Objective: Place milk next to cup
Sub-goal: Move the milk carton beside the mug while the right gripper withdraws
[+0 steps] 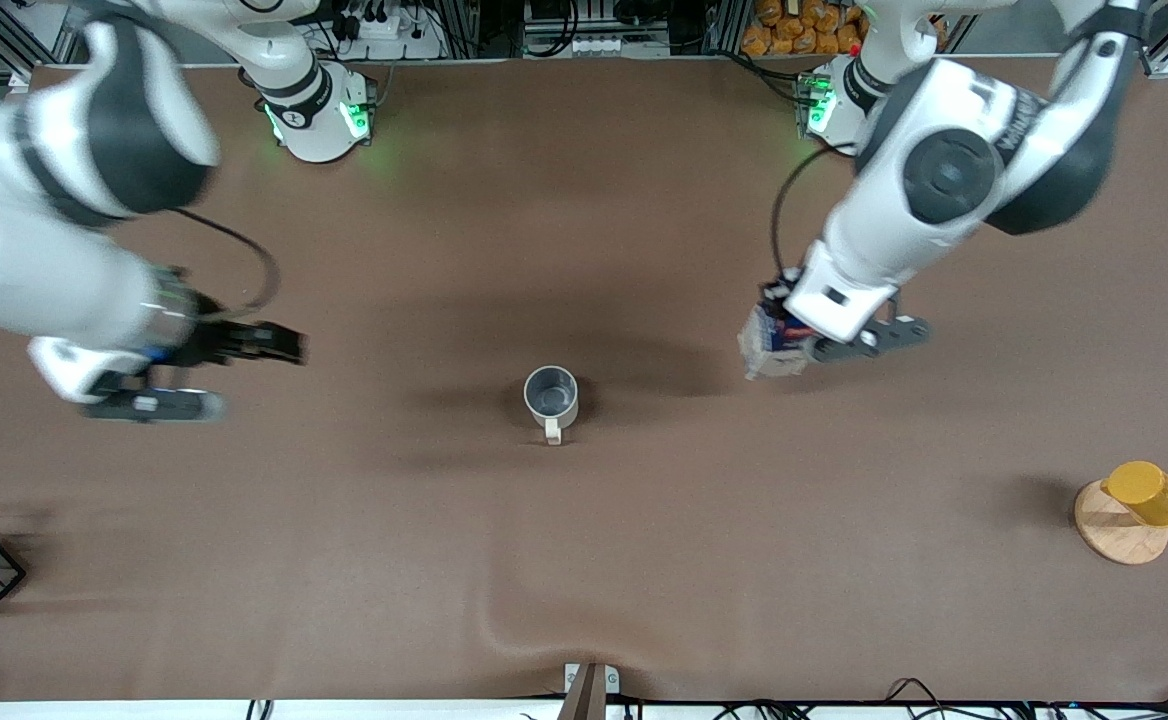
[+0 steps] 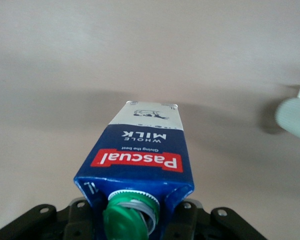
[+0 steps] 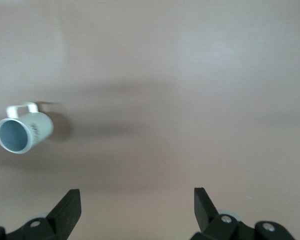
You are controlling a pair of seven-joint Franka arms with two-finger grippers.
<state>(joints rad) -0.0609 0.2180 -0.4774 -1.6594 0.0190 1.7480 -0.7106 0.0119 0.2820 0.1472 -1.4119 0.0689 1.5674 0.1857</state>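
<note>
— While the left pincer [image 1: 794,345] grips the milk [image 1: 770,345] in the air over the desk [image 1: 584,560], where's the cup [image 1: 551,394]?
— Mid-desk, well apart. The right pincer [image 1: 229,370] sweeps along, fingers spread wide.

Even, diffuse overhead lighting; the brown table [image 1: 584,560] is moderately bright with no hard glare. Soft, broad shadows lie on it under both arms, the darkest patch between the cup [image 1: 551,397] and the left gripper [image 1: 794,345]. Green indicator lamps cast a faint tint on the surface beside each arm base. The right gripper [image 1: 194,375] is smeared by motion blur, its edges doubled. In the left wrist view the milk [image 2: 140,150] held in the gripper is sharp at its label, while the green cap [image 2: 130,212] closest to the lens is soft. In the right wrist view the table appears washed-out and slightly hazy.
</note>
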